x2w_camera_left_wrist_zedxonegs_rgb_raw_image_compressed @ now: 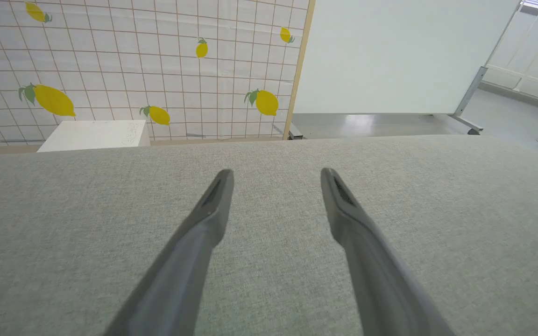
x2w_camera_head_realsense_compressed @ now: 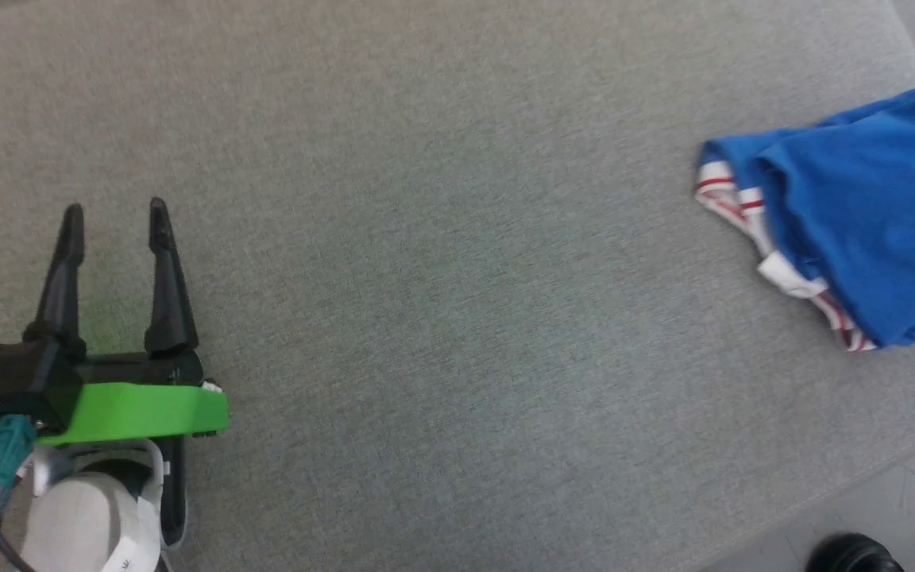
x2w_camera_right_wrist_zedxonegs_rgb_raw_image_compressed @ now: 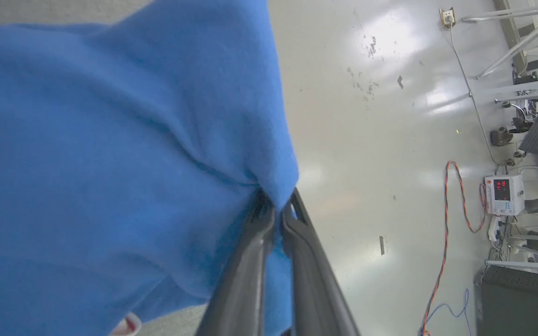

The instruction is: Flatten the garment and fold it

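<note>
The shirt (x2w_camera_head_realsense_compressed: 862, 214) is sitting bunched at the right side of the bench (x2w_camera_head_realsense_compressed: 457, 318), its blue cloth pinched in the right gripper's (x2w_camera_right_wrist_zedxonegs_rgb_raw_image_compressed: 278, 210) closed jaws. The left gripper (x2w_camera_head_realsense_compressed: 116, 218) is hovering well apart, jaws spread wide and empty.

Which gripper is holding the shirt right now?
The right gripper, fingers pinched on the blue garment; the left gripper stands open over the grey surface.

One blue garment (x2w_camera_head_realsense_compressed: 862, 230) is counted on one grey cushioned surface (x2w_camera_head_realsense_compressed: 457, 278). Two grippers are seen, the left gripper (x2w_camera_head_realsense_compressed: 115, 208) and the right gripper (x2w_camera_right_wrist_zedxonegs_rgb_raw_image_compressed: 278, 201). Six lemon prints (x2w_camera_left_wrist_zedxonegs_rgb_raw_image_compressed: 54, 99) (all on the one tiled wall (x2w_camera_left_wrist_zedxonegs_rgb_raw_image_compressed: 110, 60)) are counted, besides one white box (x2w_camera_left_wrist_zedxonegs_rgb_raw_image_compressed: 94, 135) and one black shoe (x2w_camera_head_realsense_compressed: 855, 554).
</note>
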Controlling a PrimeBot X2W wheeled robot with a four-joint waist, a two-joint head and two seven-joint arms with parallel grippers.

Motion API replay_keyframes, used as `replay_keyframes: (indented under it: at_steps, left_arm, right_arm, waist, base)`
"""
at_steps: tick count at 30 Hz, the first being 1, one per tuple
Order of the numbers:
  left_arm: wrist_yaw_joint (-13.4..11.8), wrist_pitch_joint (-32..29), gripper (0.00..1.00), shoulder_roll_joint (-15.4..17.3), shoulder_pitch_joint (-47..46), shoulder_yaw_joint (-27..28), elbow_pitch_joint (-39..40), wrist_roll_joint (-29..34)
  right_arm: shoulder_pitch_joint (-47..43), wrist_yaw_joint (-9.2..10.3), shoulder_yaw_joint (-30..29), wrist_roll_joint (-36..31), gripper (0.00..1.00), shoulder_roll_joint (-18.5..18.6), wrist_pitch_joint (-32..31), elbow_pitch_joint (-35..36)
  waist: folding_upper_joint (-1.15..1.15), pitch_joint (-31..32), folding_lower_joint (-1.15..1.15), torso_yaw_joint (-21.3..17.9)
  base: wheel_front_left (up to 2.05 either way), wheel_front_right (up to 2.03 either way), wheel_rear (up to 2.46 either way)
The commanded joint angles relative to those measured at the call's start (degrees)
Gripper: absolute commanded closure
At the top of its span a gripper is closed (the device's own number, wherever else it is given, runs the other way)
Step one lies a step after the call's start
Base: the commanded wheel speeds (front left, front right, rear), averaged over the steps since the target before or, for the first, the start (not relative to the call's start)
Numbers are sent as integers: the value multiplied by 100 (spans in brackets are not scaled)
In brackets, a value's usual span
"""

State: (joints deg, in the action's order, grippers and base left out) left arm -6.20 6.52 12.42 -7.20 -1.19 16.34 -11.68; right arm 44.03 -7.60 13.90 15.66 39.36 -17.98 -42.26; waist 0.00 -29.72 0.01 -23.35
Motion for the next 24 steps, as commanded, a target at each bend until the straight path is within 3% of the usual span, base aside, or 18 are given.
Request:
replay_keyframes:
  at_steps: [1, 3, 4, 5, 6, 11, 15, 19, 24]
  left_arm:
    - [-66, -59, 0, 66, -65, 36, 105, 65]
    - [-126, -175, 0, 131, -4, 92, 315, 112]
    - [-135, -195, 0, 145, 16, 102, 362, 118]
    - [-150, -213, 0, 155, 43, 117, 410, 122]
    - [-165, -224, 0, 159, 64, 130, 443, 123]
    - [-205, -183, 0, 137, 178, 167, 460, 67]
    - [-210, 24, 0, -2, 240, 150, 254, -81]
    - [-161, 311, 0, -185, 307, 109, -101, -294]
    - [-76, 553, 0, -350, 405, 122, -516, -548]
  right_arm:
    - [157, 11, -141, -92, 100, 16, 94, -191]
    - [377, 11, -574, -238, 100, -48, 236, -734]
    - [441, 11, -731, -295, 84, -67, 273, -903]
    - [503, 11, -863, -393, 13, -96, 323, -1074]
    - [549, 11, -954, -480, 0, -118, 367, -1202]
    - [742, 11, -1316, -772, 0, -260, 753, -1665]
    - [860, 11, -1373, -727, 0, -242, 1250, -1623]
    - [904, 11, -1409, -195, 0, -359, 1718, -1269]
    - [735, 11, -1137, 678, 0, -563, 1994, -187]
  waist:
    - [0, -515, -1, 155]
    - [0, -658, -1, 235]
    - [0, -681, -1, 252]
    - [0, -698, -1, 272]
    - [0, -706, -1, 285]
    - [0, -576, -1, 350]
    - [0, -185, -1, 478]
    - [0, 417, -1, 696]
    - [0, 1146, -1, 1033]
  base:
    - [0, 0, 0]
    - [0, 0, 0]
    - [0, 0, 0]
    - [0, 0, 0]
    - [0, 0, 0]
    - [0, 0, 0]
    - [0, 0, 0]
    - [0, 0, 0]
    - [0, 0, 0]
